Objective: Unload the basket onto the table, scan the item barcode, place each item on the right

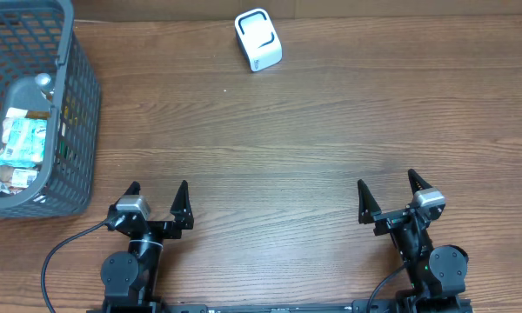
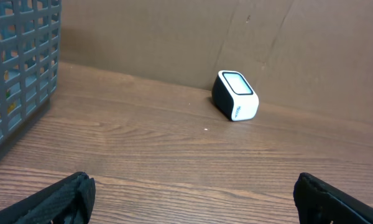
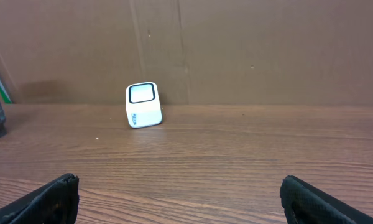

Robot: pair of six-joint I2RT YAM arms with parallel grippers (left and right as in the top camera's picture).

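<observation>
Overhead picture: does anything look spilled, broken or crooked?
Nothing really stands out. The white scanner sits turned a little at the far edge of the table, but it looks whole. The packets lie jumbled inside the grey basket on the left, and none has spilled onto the table.

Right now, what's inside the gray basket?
Inside the gray basket lies a crinkly pale-blue packet, and beside it something with a round silver top. More wrappers poke out at the near corner. Whatever sits under them is covered, so I cannot tell.
</observation>
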